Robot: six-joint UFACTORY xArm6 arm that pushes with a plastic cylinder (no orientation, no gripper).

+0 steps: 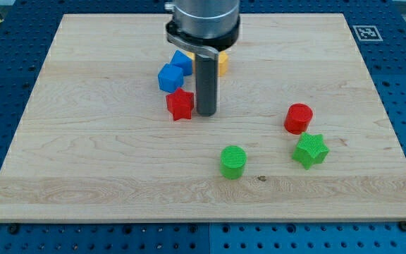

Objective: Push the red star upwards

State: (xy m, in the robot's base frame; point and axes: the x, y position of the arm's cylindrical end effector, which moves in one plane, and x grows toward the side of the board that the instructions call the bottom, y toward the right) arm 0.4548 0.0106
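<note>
The red star [180,104] lies left of the board's middle. My tip [206,113] stands just to the right of it, very close or touching its right side. A blue block [169,77] sits directly above the star, touching it. A second blue block [182,60] lies above that one, just left of the arm.
A yellow block [223,63] peeks out behind the rod at the view's top. A red cylinder [298,118] and a green star [310,150] lie at the right. A green cylinder [233,161] lies below the middle. The wooden board [83,176] sits on a blue pegboard.
</note>
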